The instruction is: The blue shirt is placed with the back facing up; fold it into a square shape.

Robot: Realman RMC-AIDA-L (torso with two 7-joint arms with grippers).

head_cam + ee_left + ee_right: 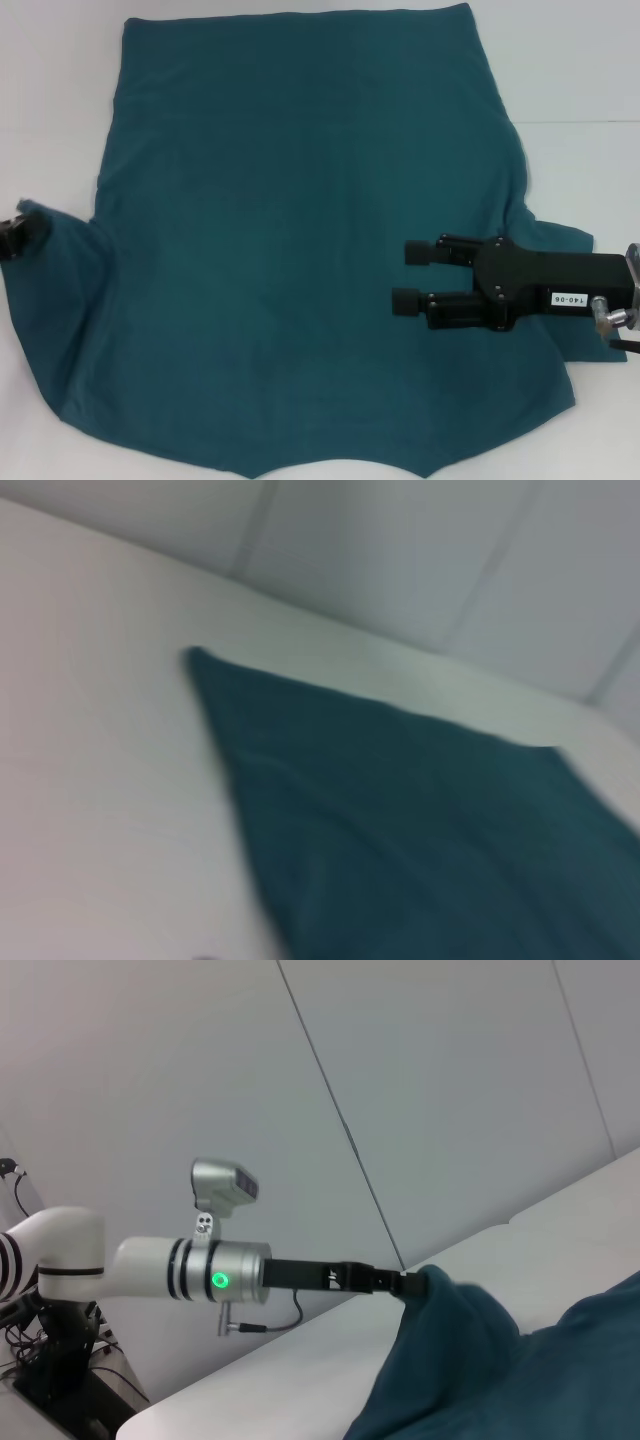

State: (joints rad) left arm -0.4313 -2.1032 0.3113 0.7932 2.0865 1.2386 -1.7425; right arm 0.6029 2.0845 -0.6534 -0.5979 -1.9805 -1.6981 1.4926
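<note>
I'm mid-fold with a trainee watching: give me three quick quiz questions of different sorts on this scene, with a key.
1. True or false: the right gripper is over the blue shirt with its fingers apart.
2. Which gripper holds the shirt's sleeve at the table's left edge: A) left B) right C) neither?
3. Fill in: the shirt side facing up shows ____ lettering.

Key: 1 true. 2 A: the left gripper grips the sleeve, as the right wrist view confirms. 3 no.

The right gripper (408,277) reaches in level from the right, its two fingers parted. The left gripper (14,238) sits at the far left edge, arm bent, pinching cloth.
</note>
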